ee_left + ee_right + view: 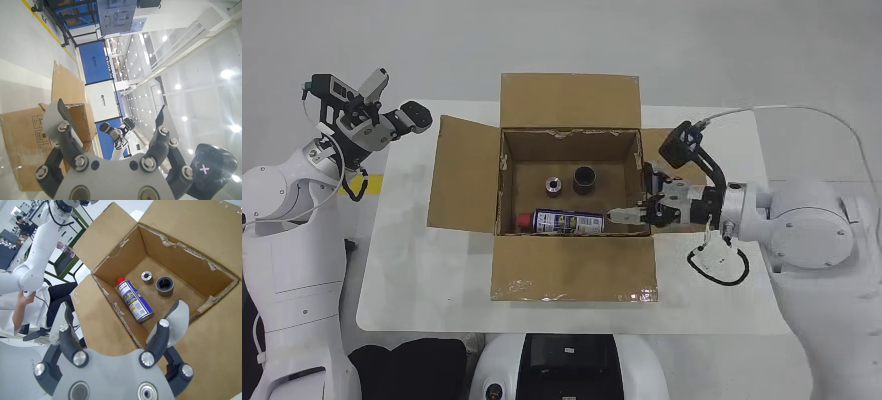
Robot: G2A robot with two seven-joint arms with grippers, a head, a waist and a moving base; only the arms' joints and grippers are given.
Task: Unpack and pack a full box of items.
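Open cardboard box (572, 268) held a spray can (567, 221) lying flat by its near wall, with a black ring (585, 180) and a smaller silver bushing (553, 184) upright beyond. Right gripper (634, 212) hung at the box's side edge, fingers spread, empty. Left gripper (111, 104) was well apart, fingers spread.

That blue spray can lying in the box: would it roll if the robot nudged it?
Lying on its side, the spray can would probably roll if nudged sideways, though the box wall close beside it should stop it. Its smooth, rigid-looking body may slip in the jaws.
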